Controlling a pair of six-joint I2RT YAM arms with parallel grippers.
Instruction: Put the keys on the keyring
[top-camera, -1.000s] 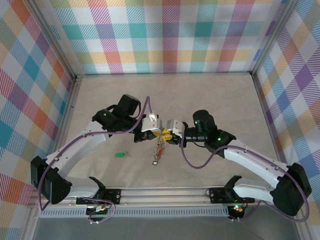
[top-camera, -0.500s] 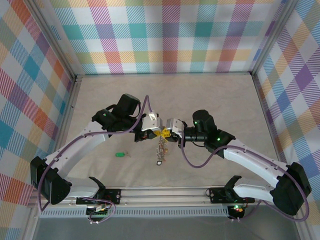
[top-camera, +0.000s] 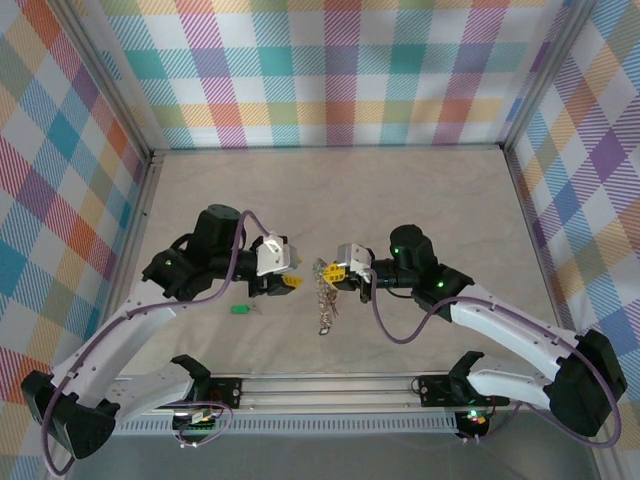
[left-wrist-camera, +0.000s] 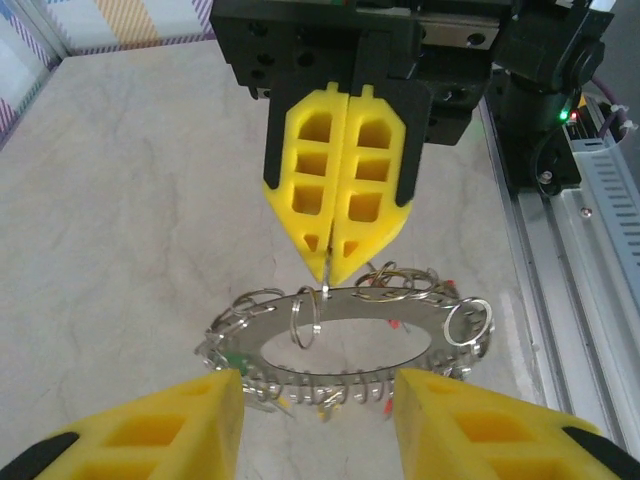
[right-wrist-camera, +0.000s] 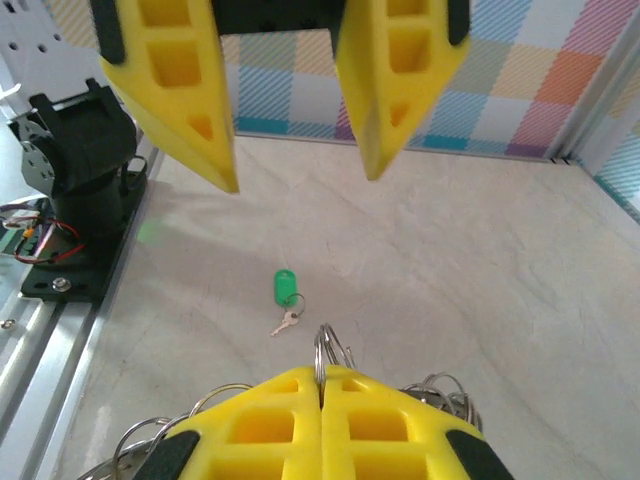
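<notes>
Spotter: Grip first. Your right gripper (left-wrist-camera: 328, 272) is pinched fully closed on the thin wire of the keyring (left-wrist-camera: 250, 345). It holds by the very tips, so the ring hangs from one small contact with its fringe of keys (left-wrist-camera: 300, 392) weighing it down.

Second: And if it twists?

Spotter: Then the ring can swivel or slide out of those tips and drop to the bench (top-camera: 420, 200). A sharp wrist move would do it, I judge.

Second: The other side?

Spotter: Your left gripper (right-wrist-camera: 298, 180) faces the ring with fingers spread and nothing between them. Close it carelessly and you may catch a hanging key rather than the wire, or knock the ring askew.

Second: What's left to load?

Spotter: One loose key (right-wrist-camera: 285, 290) with a green tag lies flat on the bench, toward the near edge and left of the middle. It is well apart from the ring, which is held above the bench's middle. It is small and flat, so you may scrape the surface or push it away. I can't tell where the ring's opening sits, so threading may miss.
</notes>
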